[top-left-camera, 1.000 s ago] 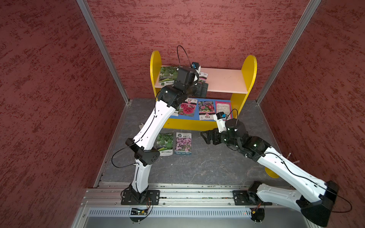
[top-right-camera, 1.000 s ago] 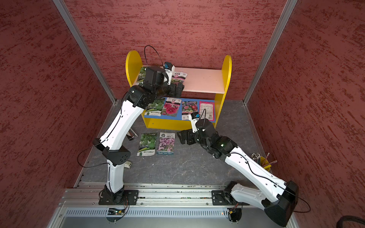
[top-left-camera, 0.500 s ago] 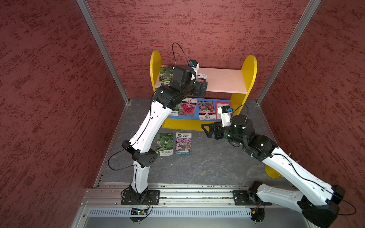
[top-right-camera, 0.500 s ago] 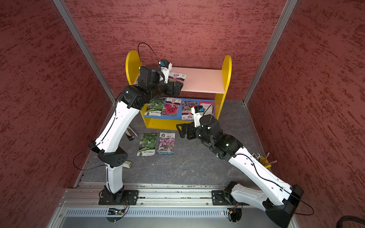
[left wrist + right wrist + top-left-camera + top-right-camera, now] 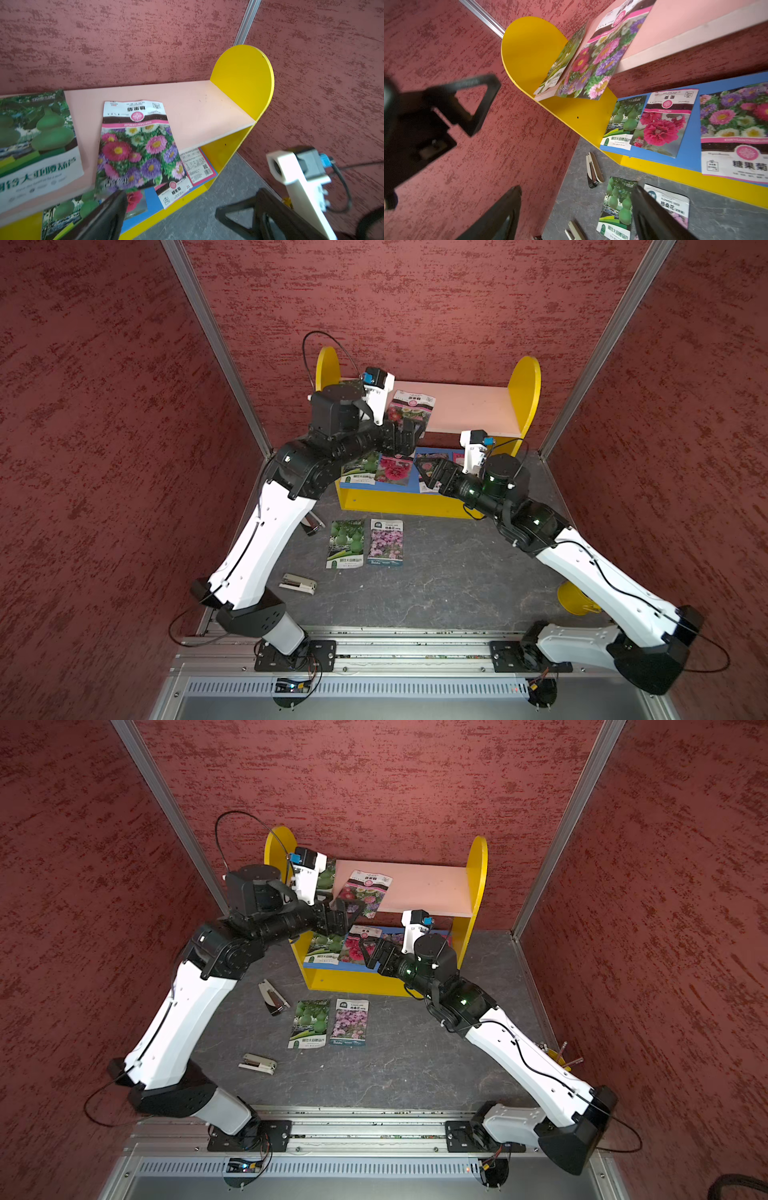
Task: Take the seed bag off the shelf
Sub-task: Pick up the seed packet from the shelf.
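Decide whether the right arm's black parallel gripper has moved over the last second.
Yes. In both top views the right gripper has moved from over the grey floor toward the yellow-sided wooden shelf, now overlapping its lower tier.

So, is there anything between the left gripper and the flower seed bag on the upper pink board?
Nothing visible. The open left gripper is right at the overhanging lower edge of the flower seed bag, which sticks out past the front of the pink board. The gourd bag lies beside it, not in the way.
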You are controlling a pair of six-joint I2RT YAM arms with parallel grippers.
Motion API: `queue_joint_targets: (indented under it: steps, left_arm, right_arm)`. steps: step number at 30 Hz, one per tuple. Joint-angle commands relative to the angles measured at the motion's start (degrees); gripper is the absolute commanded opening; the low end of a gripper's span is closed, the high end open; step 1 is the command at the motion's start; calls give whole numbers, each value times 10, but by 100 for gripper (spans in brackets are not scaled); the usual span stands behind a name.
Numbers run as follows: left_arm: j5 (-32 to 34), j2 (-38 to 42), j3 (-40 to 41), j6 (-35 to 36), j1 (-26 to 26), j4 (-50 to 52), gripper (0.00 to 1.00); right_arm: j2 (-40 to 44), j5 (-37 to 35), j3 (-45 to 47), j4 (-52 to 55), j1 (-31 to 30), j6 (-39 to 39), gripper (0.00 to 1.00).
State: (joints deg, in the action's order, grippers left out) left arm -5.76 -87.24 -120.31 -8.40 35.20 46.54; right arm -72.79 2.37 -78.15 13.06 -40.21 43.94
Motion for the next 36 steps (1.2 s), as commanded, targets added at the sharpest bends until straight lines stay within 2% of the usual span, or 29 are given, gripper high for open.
queue_joint_targets:
  steps: [1,8,16,23,36]
  left_arm:
    - [-44,61,77,-19,-8,-40,100]
    - [-108,193,257,-52,-10,-96,100]
    - [-139,276,392,-90,-12,-134,100]
    - [-150,309,450,-113,-13,-152,100]
    - [-155,341,514,-139,-13,-170,100]
  right_arm:
    - [-12,8,-24,-52,11,47,80]
    - [-45,28,-35,-103,40,96,70]
    - [-87,57,-51,-140,64,132,62]
    - [-122,73,-66,-159,72,144,53]
    - [-162,78,-98,-174,81,155,45]
